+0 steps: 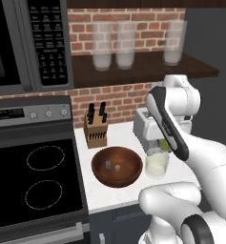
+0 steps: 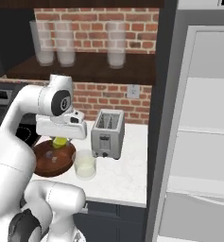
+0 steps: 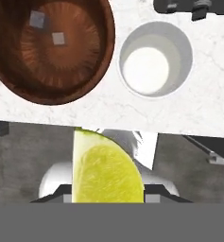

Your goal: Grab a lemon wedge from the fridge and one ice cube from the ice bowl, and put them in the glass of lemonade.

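Note:
My gripper [image 3: 107, 196] is shut on the lemon wedge [image 3: 106, 172], a yellow-green slice held between the finger tips. In the left base view the lemon wedge [image 1: 166, 144] hangs just above the glass of lemonade [image 1: 157, 165]. From the right, the gripper [image 2: 60, 141] sits higher than the glass of lemonade [image 2: 84, 165] and slightly to its left. The hand view looks down on the glass of lemonade [image 3: 145, 70] and the wooden ice bowl [image 3: 104, 47], which holds two ice cubes [image 3: 59, 38]. The fridge [image 2: 203, 142] stands open at the right.
A toaster [image 1: 145, 126] stands right behind the glass, and a knife block [image 1: 95, 128] stands behind the ice bowl [image 1: 117, 178]. The stove [image 1: 33, 186] lies to the left. A shelf with tall frosted glasses [image 1: 125, 47] hangs above the counter.

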